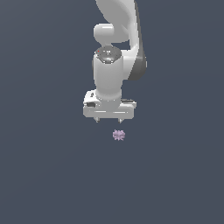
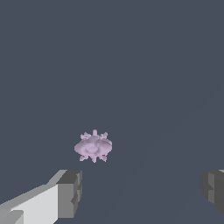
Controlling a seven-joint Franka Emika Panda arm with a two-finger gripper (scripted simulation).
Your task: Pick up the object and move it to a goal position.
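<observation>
We see the gripper (image 1: 109, 120) pointing straight down from the white arm (image 1: 114, 48), its two fingers spread wide apart with nothing between them. The object (image 1: 119, 134), a tiny pale purple-pink knobbly blob, lies on the plain dark floor (image 1: 43, 175) just below the gripper in the exterior view and slightly toward that view's right, clear of both fingertips. From the wrist view we find the object (image 2: 93, 147) apart from the gripper (image 2: 142, 192): it sits beyond the line joining the two fingers (image 2: 70, 192), nearer to the one with the white body than to the other, and touches neither. It is far smaller than the gripper.
</observation>
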